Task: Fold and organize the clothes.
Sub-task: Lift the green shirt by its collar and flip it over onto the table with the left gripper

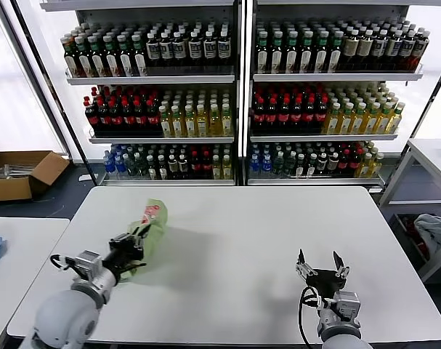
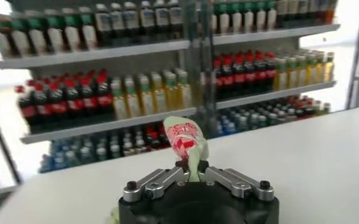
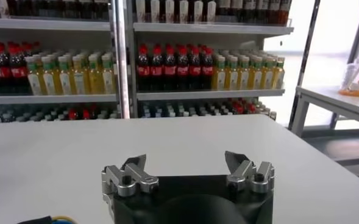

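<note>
Head view: the soft light green polo shirt with a red-and-white chest print [image 1: 153, 224] is bunched into a narrow upright strip over the left part of the white rectangular table [image 1: 242, 247]. The left gripper [image 1: 135, 244] sits at the shirt's near end, its black fingers closed on the fabric. The right gripper [image 1: 320, 265] rests low over the table's near right area, well apart from the shirt, its 2 fingers spread wide with nothing between them. Behind the table stand 2 tall metal shelving units packed with rows of bottles [image 1: 242, 87]. A brown cardboard box [image 1: 20, 173] lies on the floor at far left.

Left wrist view: the left gripper [image 2: 194, 175] has its 2 silver-and-black fingers pinched together on a thin fold of the shirt [image 2: 188, 141], which rises from between them with the red-and-white print showing near its top. The bottle shelves [image 2: 136, 79] fill the background.

Right wrist view: the right gripper [image 3: 188, 167] holds its fingers far apart above the bare white tabletop [image 3: 167, 140], gripping nothing. Bottle shelves [image 3: 185, 67] stand beyond, and a second white table [image 3: 337, 100] is off to one side.
</note>
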`<move>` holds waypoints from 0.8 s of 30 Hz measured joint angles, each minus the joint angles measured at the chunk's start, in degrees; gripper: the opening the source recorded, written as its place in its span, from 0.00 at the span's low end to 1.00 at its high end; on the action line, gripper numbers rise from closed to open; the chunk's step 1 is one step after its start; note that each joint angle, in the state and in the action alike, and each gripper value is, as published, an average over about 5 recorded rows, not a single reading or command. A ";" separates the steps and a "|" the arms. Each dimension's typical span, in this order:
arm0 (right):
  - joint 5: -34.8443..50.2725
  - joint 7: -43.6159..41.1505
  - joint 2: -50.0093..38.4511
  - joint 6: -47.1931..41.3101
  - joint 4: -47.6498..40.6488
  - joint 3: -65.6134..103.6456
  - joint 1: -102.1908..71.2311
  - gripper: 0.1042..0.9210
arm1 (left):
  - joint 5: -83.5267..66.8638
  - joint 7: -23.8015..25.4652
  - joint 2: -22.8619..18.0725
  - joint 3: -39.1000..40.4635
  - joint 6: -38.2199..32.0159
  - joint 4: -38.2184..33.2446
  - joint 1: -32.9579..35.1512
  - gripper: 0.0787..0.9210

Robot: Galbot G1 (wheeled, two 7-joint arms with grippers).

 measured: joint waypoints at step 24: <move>-0.56 0.92 1.88 -2.20 0.01 -2.45 0.66 0.88 | -3.31 -4.01 -12.29 13.06 -1.73 1.03 -3.22 0.47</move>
